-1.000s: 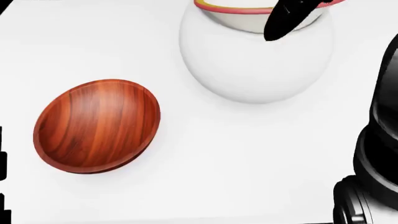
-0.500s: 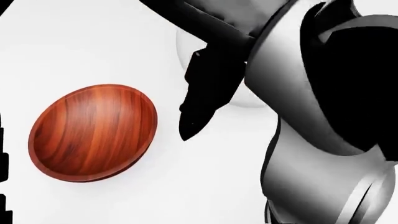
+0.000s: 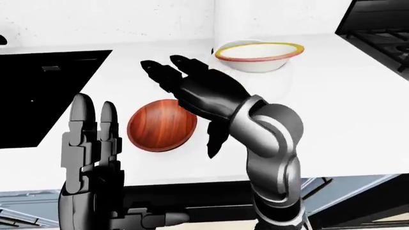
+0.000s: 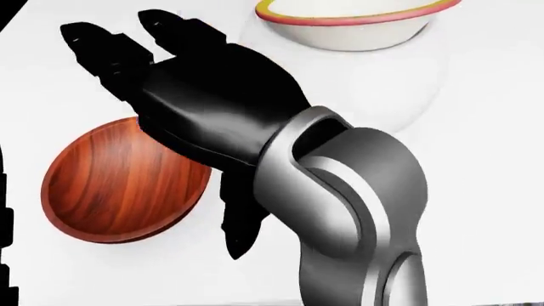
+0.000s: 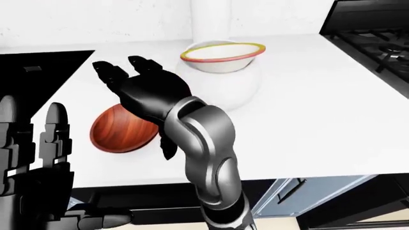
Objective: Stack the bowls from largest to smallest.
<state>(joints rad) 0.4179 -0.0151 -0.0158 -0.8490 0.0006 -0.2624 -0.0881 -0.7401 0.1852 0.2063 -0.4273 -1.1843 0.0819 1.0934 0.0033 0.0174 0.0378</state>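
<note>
White surface (image 3: pixel 358 96) carries everything; your right hand (image 3: pixel 204 93), fingers spread and empty, hovers over the wooden bowl (image 3: pixel 159 125): grasp it next, then nest it in the rimmed bowl (image 3: pixel 259 56).

The rimmed bowl (image 5: pixel 222 56) sits in the large bowl (image 5: pixel 236 88) — the wooden bowl (image 3: pixel 161 126) lies lower left.

You see a white table (image 5: pixel 332 96) under bright light. A white wall (image 3: pixel 96 19) stands behind it. A black sink (image 3: pixel 38 91) sits at the left, a black stove (image 5: pixel 370 43) at the right. Blue-gray cabinets (image 5: pixel 307 194) are below.
</note>
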